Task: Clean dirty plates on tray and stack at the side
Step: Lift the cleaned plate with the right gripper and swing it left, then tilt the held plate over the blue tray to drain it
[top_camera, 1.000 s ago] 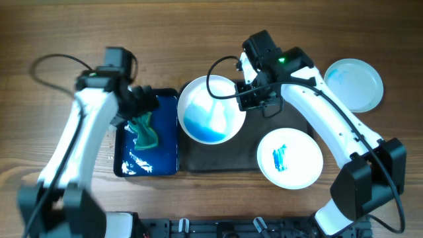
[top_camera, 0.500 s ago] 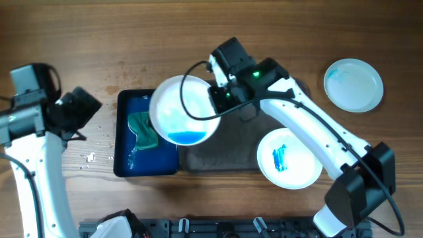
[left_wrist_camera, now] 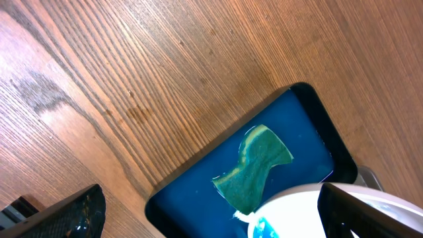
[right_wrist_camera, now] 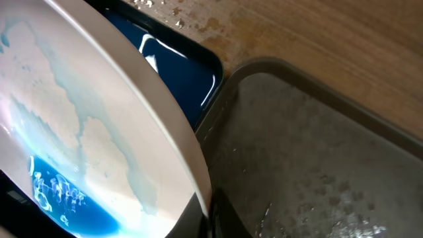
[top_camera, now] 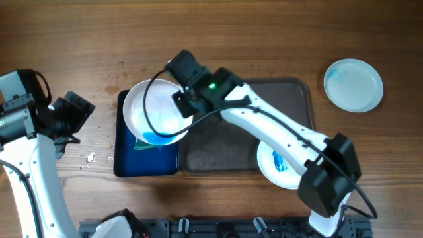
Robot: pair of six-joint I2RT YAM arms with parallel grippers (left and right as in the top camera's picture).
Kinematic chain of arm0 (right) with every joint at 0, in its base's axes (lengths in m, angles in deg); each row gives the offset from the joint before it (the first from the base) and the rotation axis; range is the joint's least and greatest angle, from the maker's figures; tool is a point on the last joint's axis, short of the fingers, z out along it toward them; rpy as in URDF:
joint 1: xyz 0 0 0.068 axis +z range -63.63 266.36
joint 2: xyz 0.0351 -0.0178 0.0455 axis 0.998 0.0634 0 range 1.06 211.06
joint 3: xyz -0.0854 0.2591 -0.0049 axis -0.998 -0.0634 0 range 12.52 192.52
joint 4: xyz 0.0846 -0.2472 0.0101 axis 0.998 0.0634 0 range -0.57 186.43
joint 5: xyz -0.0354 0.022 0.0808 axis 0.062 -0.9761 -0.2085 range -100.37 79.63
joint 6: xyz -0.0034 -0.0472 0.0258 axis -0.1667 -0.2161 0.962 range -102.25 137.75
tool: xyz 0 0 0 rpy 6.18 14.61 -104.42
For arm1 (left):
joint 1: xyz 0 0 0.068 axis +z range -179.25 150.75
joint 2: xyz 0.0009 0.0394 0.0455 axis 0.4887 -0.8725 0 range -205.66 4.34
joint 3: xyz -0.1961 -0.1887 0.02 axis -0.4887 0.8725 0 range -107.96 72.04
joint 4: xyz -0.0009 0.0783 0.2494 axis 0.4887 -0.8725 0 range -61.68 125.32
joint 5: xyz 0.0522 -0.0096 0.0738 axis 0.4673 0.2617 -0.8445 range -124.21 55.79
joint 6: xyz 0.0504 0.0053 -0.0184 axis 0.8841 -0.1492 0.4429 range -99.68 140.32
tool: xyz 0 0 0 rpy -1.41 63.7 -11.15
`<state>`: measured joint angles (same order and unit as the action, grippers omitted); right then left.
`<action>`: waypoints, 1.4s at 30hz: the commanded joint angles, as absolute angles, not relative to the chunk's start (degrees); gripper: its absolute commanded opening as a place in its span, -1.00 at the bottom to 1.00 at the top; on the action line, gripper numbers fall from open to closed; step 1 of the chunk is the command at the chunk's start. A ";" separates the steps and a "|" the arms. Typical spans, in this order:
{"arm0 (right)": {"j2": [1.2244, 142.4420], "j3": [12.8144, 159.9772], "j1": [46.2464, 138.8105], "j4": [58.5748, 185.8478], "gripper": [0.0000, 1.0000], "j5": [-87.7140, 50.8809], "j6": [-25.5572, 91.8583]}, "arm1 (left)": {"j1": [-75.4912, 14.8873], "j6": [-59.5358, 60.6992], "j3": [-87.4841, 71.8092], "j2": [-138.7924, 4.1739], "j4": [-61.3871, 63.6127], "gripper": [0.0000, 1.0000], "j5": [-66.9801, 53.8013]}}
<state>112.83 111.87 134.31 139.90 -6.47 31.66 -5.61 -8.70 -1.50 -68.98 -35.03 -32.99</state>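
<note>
Three plates on record. The left claw (top_camera: 74, 119) hangs wide open and empty over the tabletop (top_camera: 264, 39), far left. Just right of it, the blue tray (top_camera: 119, 158) holds a green sponge (left_wrist_camera: 254, 168), its long axis slanting across the tray and one end under the tilted plate (top_camera: 155, 109). The right claw (top_camera: 184, 104) grips that plate's rim. In my judgement the left arm is nearer the sponge. Further right are the dark tray (top_camera: 225, 142), a smeared plate (top_camera: 274, 168) on it, and a pale plate (top_camera: 353, 84) beyond.

White plate (top_camera: 165, 106), blue pool; deep-blue tray (top_camera: 145, 162); green sponge (left_wrist_camera: 254, 165).
</note>
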 commanded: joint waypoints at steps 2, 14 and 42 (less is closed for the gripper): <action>113.31 116.04 136.43 139.88 -0.91 4.04 30.46 | -5.29 -9.09 -1.96 -68.41 -34.79 1.00 -33.91; 113.31 118.71 142.46 139.31 -0.91 24.35 20.98 | -4.85 -9.09 -1.96 -68.96 -34.50 1.00 -35.37; 113.33 118.69 154.35 120.23 -0.91 54.88 -15.18 | -4.52 -9.09 -1.96 -68.96 -34.39 1.00 -35.33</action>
